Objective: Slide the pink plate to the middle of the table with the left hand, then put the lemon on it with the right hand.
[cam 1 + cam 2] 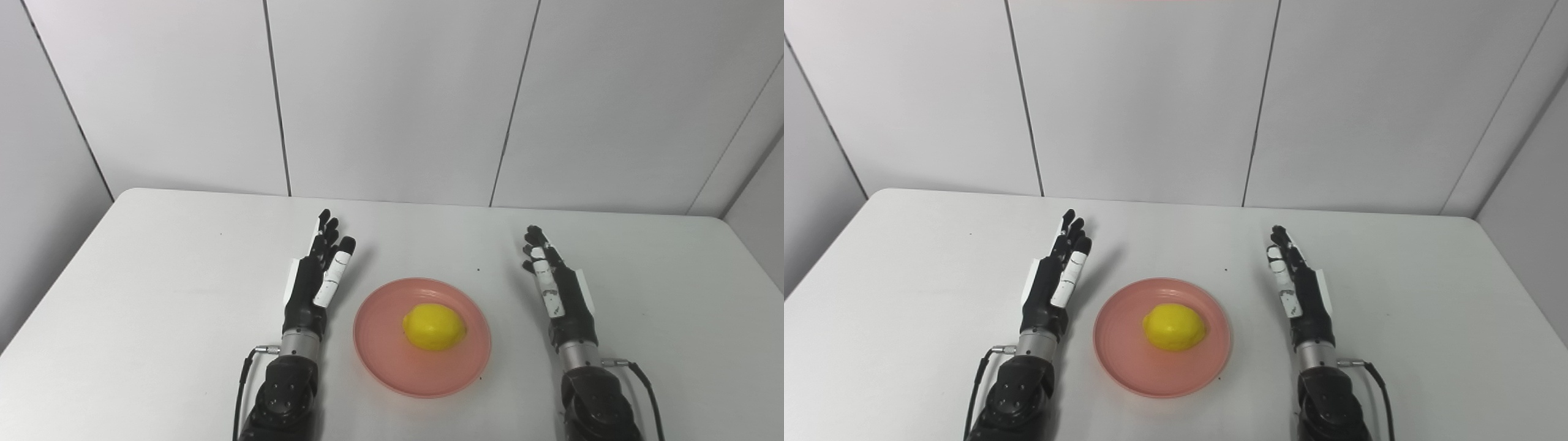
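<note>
Lemon (433, 326) rests on pink plate (392, 361) mid-bench (153, 275), toward the near edge; left hand (315, 278) and right hand (554, 285) flank it, fingers outstretched, empty.

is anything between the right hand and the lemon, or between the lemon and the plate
Nothing visible stands in the way. The lemon already lies on the pink plate, so that path is closed out. The right hand is open beside the plate, with only bare table between it and the plate rim.

white table (153, 294) | pink plate (392, 361) lying near its middle
</note>
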`<action>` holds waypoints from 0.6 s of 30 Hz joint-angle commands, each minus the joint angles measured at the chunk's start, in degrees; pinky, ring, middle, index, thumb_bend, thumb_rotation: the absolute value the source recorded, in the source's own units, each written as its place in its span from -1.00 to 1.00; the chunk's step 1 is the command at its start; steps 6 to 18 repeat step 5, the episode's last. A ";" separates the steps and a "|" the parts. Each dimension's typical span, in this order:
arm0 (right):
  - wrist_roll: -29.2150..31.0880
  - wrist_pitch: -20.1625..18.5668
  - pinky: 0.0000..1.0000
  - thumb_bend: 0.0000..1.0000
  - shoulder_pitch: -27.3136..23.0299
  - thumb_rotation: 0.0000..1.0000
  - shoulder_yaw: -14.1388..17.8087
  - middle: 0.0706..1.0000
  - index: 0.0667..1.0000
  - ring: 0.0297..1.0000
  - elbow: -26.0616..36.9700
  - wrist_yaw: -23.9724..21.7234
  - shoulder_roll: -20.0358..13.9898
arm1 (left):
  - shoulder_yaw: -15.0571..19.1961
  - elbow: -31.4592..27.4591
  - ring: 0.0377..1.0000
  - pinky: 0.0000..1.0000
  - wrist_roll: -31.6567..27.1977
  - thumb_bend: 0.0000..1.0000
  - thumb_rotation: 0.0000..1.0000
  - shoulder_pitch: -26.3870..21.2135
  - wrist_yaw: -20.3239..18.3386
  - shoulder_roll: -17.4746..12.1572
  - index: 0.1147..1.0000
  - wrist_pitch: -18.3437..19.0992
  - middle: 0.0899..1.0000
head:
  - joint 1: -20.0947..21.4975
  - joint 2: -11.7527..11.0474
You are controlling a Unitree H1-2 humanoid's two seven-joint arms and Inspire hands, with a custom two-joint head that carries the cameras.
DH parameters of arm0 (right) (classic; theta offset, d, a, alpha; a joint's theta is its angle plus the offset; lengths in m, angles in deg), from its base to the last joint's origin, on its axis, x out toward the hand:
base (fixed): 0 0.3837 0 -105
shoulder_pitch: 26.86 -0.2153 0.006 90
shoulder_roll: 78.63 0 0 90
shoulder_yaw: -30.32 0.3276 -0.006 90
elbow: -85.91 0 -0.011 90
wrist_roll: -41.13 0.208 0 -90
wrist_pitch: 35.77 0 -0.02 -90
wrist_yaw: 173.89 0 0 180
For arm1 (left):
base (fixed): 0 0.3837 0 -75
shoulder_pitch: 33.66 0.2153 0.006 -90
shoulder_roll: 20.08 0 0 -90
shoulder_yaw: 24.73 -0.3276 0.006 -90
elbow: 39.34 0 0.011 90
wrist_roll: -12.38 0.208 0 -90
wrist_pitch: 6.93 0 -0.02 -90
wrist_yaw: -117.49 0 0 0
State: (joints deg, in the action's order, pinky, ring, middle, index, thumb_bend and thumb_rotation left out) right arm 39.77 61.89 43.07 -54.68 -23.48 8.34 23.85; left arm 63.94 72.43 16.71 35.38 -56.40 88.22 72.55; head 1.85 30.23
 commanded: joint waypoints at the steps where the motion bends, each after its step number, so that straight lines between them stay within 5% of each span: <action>1: 2.77 0.78 0.85 0.55 0.87 1.00 0.43 0.84 0.81 0.83 -1.35 0.11 2.20 | 0.90 1.22 0.93 0.93 0.78 0.74 0.70 0.88 0.59 -1.46 0.93 2.15 0.91 | -0.05 0.04; 5: 6.41 1.39 0.92 0.58 0.68 1.00 1.57 0.87 0.84 0.88 -2.43 -0.71 3.06 | 2.15 0.12 0.99 1.00 -2.66 0.78 0.66 0.02 -1.16 -1.53 0.97 6.90 0.94 | -0.01 0.08; 18: 6.41 1.39 0.92 0.58 0.68 1.00 1.57 0.87 0.84 0.88 -2.43 -0.71 3.06 | 2.15 0.12 0.99 1.00 -2.66 0.78 0.66 0.02 -1.16 -1.53 0.97 6.90 0.94 | -0.01 0.08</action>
